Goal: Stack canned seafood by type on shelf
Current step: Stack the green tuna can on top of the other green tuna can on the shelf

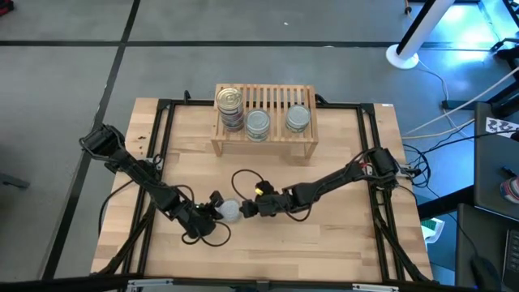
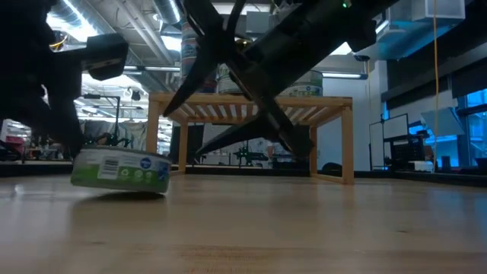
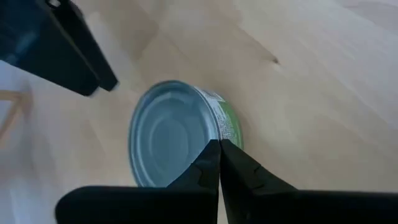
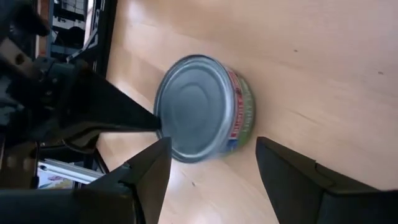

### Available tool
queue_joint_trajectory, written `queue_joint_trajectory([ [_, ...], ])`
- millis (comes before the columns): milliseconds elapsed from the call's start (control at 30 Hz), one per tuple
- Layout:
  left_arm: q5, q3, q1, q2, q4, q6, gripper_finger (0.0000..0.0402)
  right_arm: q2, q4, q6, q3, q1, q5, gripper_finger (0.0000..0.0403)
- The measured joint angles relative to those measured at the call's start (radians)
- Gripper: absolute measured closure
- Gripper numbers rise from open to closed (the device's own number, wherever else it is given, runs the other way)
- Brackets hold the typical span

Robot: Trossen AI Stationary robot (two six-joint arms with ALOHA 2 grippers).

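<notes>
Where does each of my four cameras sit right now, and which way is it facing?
High: overhead, straight down on table, shelf, both arms.
Low: at tabletop height, level across; green-label tin tilted, arms crossing above.
Left wrist: past the left end effector, closed fingertips at the tin's rim.
Right wrist: past the right end effector, fingers open just short of the tin; the left arm opposite.
All four share that tin.

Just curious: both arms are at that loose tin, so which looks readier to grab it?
Probably the right. The right pincer is open, its tips just short of the tin; the left pincer is shut, tips against the tin's rim.
</notes>
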State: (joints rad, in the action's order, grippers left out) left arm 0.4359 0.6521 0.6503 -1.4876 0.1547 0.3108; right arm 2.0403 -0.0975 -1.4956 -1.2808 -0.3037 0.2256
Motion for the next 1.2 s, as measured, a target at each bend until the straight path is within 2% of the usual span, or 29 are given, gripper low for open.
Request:
queue_joint_trajectory([
  [167, 0.029, 0.000, -0.014, 0.000, -0.038, 0.004, 0.0401, 0.001, -0.013, 0.000, 0.000, 0.005, -0.042, 0.0166],
  [500, 0.032, 0.000, -0.050, 0.000, -0.059, -0.019, 0.0401, 0.002, -0.007, -0.030, 0.000, 0.001, -0.253, 0.0166],
  [733, 0.033, 0.001, -0.068, 0.001, -0.088, -0.024, 0.0401, 0.002, -0.007, -0.171, 0.000, 0.002, -0.323, 0.0166],
  [900, 0.033, 0.001, -0.077, 0.002, -0.088, -0.030, 0.0401, 0.002, -0.007, -0.209, 0.000, 0.001, -0.502, 0.0166],
  [1200, 0.033, 0.002, -0.077, 0.002, -0.087, -0.047, 0.0401, -0.007, 0.019, -0.230, -0.001, -0.057, -0.541, 0.0166],
])
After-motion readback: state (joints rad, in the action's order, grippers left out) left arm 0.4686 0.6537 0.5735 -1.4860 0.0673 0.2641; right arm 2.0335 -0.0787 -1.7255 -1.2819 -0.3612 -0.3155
